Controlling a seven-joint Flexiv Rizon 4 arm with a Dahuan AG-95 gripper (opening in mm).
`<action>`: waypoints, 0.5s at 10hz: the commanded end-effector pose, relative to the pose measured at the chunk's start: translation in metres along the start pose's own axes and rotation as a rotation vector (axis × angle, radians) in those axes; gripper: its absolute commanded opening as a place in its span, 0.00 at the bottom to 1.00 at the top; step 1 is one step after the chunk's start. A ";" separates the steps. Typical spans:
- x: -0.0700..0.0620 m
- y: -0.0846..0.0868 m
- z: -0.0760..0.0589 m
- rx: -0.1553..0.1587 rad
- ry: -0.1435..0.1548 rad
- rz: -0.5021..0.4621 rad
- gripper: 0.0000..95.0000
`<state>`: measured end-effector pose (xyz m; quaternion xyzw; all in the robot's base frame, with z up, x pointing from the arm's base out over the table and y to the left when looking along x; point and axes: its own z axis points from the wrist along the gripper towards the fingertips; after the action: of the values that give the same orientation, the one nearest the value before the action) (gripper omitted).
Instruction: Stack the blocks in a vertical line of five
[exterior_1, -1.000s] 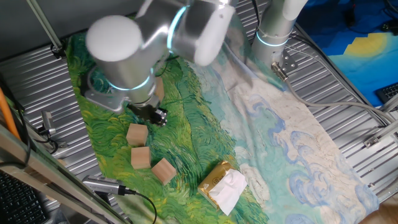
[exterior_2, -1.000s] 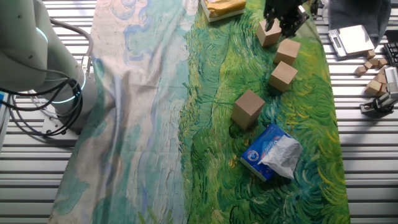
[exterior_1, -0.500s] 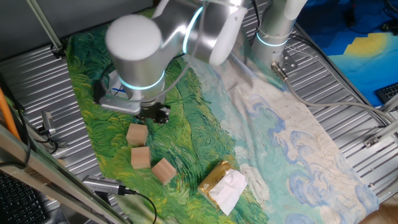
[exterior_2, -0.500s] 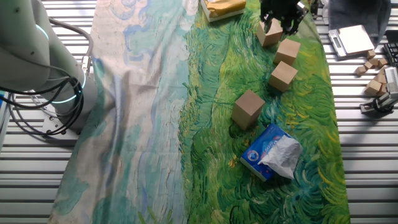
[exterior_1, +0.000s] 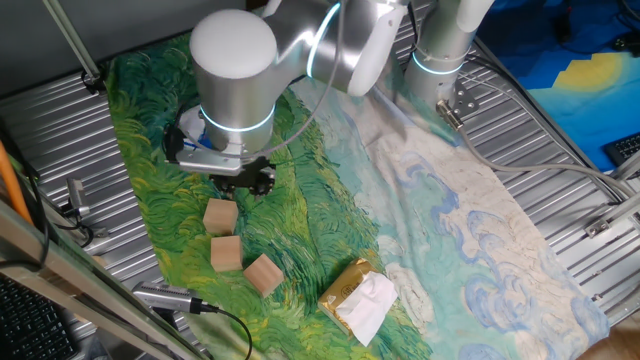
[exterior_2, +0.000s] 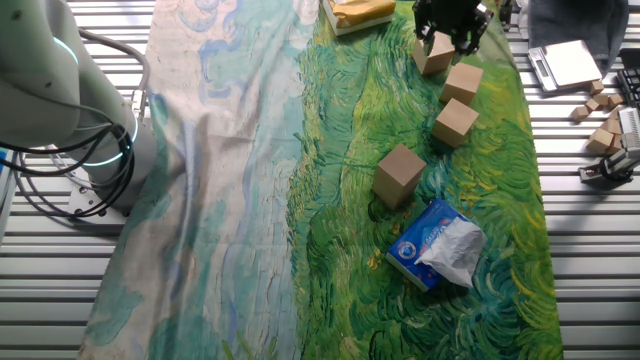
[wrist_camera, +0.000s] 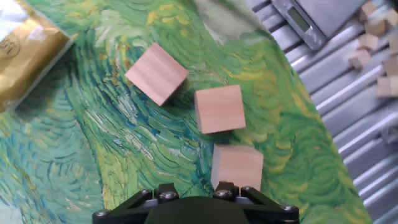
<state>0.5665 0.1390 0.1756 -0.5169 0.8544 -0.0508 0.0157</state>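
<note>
Hand view places the nearest block (wrist_camera: 237, 167) directly ahead of the gripper (wrist_camera: 193, 198), offset slightly right of its centreline, square faces nearly aligned with the frame. Two more blocks lie beyond, the middle block (wrist_camera: 219, 109) and a rotated far block (wrist_camera: 157, 73). None are stacked. Jaws are visible at the bottom frame edge; they stand partly open.
</note>
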 end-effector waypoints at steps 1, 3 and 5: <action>-0.001 0.000 0.000 0.000 -0.002 -0.043 0.40; -0.001 0.000 0.000 -0.004 -0.012 -0.064 0.40; -0.001 0.000 0.000 -0.001 -0.018 -0.127 0.60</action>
<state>0.5667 0.1398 0.1759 -0.5647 0.8238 -0.0447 0.0193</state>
